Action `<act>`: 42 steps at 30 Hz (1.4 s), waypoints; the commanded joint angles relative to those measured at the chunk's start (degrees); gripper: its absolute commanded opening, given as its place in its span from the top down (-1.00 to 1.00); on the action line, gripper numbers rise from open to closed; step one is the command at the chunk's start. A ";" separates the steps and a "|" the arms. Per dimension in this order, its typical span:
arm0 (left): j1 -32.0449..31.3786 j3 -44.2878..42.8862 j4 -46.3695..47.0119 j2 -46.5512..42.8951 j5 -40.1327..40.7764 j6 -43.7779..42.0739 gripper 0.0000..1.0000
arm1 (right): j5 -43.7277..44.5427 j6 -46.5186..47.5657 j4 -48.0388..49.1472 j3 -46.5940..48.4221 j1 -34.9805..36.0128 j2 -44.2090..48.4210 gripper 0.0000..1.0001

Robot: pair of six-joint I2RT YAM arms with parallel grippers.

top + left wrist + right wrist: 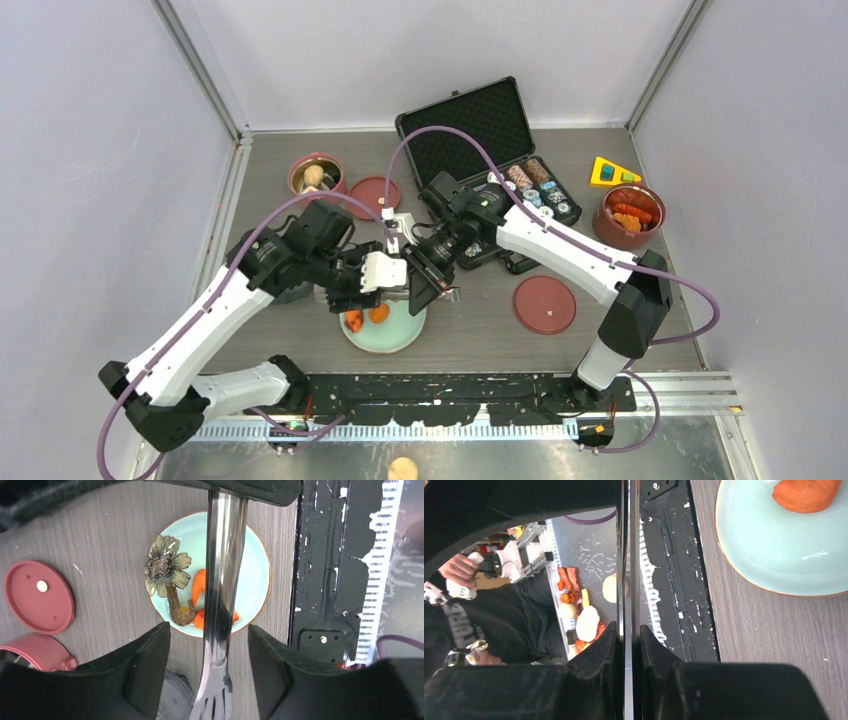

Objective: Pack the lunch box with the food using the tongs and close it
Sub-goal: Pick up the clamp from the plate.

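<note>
Clamping the slim silver tongs (628, 580) edge-on in the right gripper (628, 627), fingers pressed flat against the metal; straddling the same tongs with the left gripper (207, 630), jaws parted, a gap on either side, no contact visible; hanging both over the far edge of the pale green flowered plate (255, 555) bearing orange-red shrimp pieces (199, 586); elsewhere, one maroon lunch box tier (335, 186) with a beige bun (314, 176) at far left, a second tier (613, 236) with orange-red food at far right; one flat red lid (373, 190) just beside the first, another red lid (545, 303) nearer than the second.
</note>
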State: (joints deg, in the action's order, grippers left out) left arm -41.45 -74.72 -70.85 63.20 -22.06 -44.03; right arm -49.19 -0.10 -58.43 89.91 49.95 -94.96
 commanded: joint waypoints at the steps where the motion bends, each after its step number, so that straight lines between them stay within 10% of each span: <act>1: 0.23 3.02 6.60 -5.75 -0.27 1.08 -0.28 | -6.28 -2.55 0.84 2.87 -1.28 -0.77 0.82; 10: -0.21 6.17 12.04 -7.63 2.50 1.01 -0.57 | -13.54 -13.14 9.45 -0.30 -1.44 -0.66 0.84; 18: -0.82 5.13 9.66 -7.70 4.74 -1.66 0.15 | -14.29 -13.77 9.86 -0.69 -1.52 -0.14 0.77; 26: -0.82 1.57 2.93 -5.55 2.77 -4.09 0.63 | -6.62 -5.90 3.40 3.41 -1.56 -0.05 0.18; 33: -0.85 -0.19 1.96 -3.58 1.87 -3.85 0.71 | -5.86 -2.31 0.44 5.11 -0.21 -1.10 0.08; 42: -0.85 -1.30 1.33 -2.94 0.49 -2.38 0.68 | -3.77 -0.24 -2.54 6.96 0.51 -1.72 0.47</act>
State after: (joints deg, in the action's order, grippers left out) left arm -42.15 -73.41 -69.49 60.53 -19.51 -47.11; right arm -54.59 -2.04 -59.46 93.82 50.04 -96.55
